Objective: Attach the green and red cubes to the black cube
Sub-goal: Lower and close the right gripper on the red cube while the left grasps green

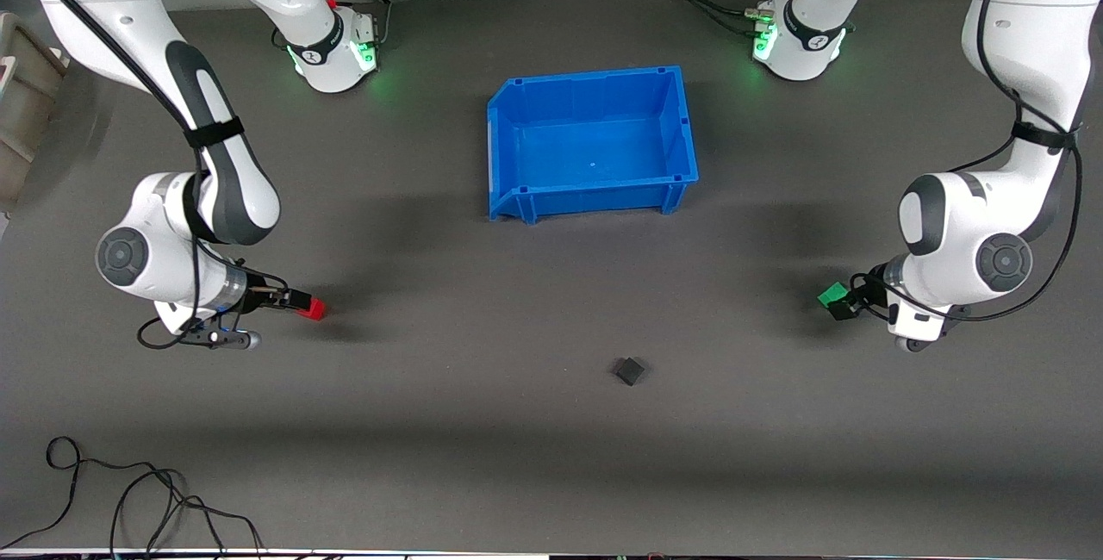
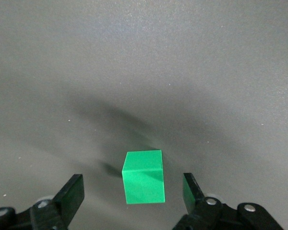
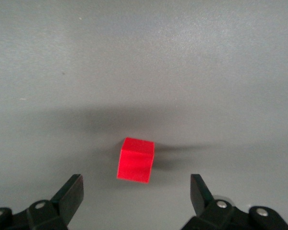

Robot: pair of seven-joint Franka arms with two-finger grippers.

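The black cube [image 1: 630, 370] lies on the grey mat, nearer to the front camera than the blue bin. The red cube [image 1: 314, 308] lies on the mat toward the right arm's end. My right gripper [image 1: 297, 301] is well above it and open; in the right wrist view the red cube [image 3: 135, 160] sits just ahead of the gripper [image 3: 136, 194], apart from both fingers. The green cube [image 1: 831, 293] lies toward the left arm's end. My left gripper [image 1: 845, 308] is open above it; in the left wrist view the green cube [image 2: 144, 177] sits between the spread fingers [image 2: 133, 195], untouched.
An open blue bin [image 1: 517, 146] stands in the middle of the mat, farther from the front camera than the cubes. Loose black cables [image 1: 129, 500] lie at the near edge toward the right arm's end. A beige box [image 1: 26, 95] stands off the mat at that end.
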